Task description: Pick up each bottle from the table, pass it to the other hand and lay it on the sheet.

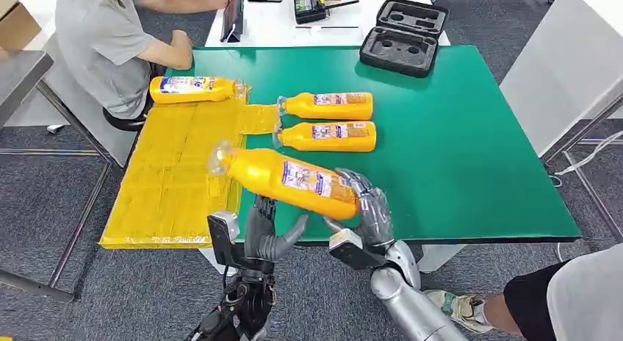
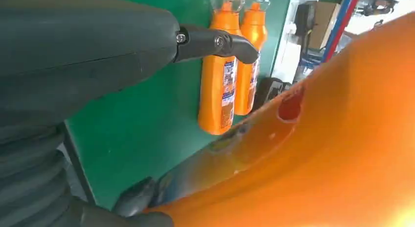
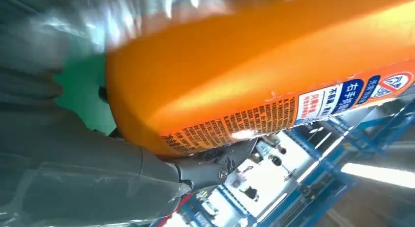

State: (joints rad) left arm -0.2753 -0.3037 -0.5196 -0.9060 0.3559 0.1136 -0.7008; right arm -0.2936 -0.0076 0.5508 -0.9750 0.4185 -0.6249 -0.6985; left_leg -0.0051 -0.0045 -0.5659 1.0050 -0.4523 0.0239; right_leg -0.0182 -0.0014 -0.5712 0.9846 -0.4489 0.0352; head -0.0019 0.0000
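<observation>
My right hand (image 1: 369, 206) grips the base end of an orange bottle (image 1: 283, 178) and holds it in the air, tilted, over the table's near edge, its clear cap pointing at the yellow sheet (image 1: 173, 181). In the right wrist view the bottle (image 3: 254, 75) is close up against that hand. My left hand (image 1: 266, 232) is just under the bottle's middle with its fingers spread; its wrist view has the bottle (image 2: 318, 139) very near. One bottle (image 1: 192, 89) lies on the sheet's far end. Two bottles (image 1: 330, 105) (image 1: 329, 136) lie side by side on the green table (image 1: 470, 150).
A black foam case (image 1: 404, 36) stands open at the table's far edge. A person in a grey shirt (image 1: 106, 43) sits at the far left by the sheet. Another person's leg and shoe (image 1: 514, 300) are by the near right corner.
</observation>
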